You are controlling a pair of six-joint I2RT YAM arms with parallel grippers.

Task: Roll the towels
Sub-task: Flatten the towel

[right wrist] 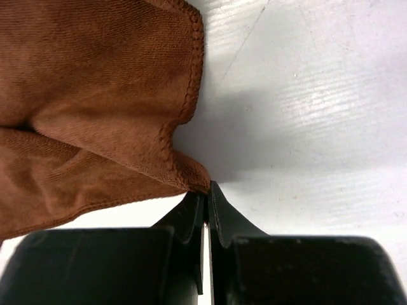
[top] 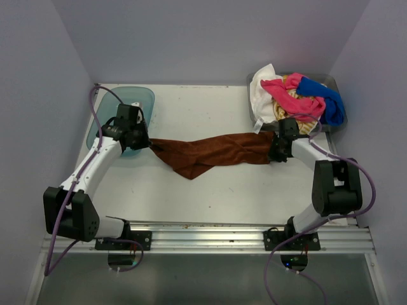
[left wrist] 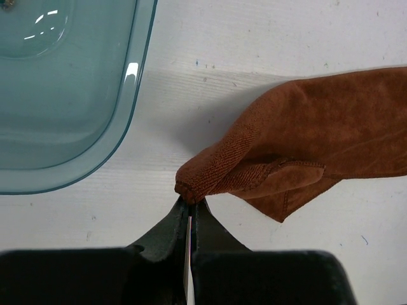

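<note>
Both left gripper [left wrist: 191, 204] and right gripper [right wrist: 206, 190] pinched onto end corners of creased rust-brown towel [top: 216, 151]

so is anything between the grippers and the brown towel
Nothing visible. The left gripper pinches one corner of the brown towel, and the right gripper is shut on the opposite corner.

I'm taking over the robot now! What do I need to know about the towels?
Left pincer: shut on one end of the brown towel.
Right pincer: shut, seemingly pinching its other end.
The towel is stretched between them, unrolled.
Other towels are heaped in the bin, far right.
Done: nothing rolled yet. Left: roll every towel.
</note>
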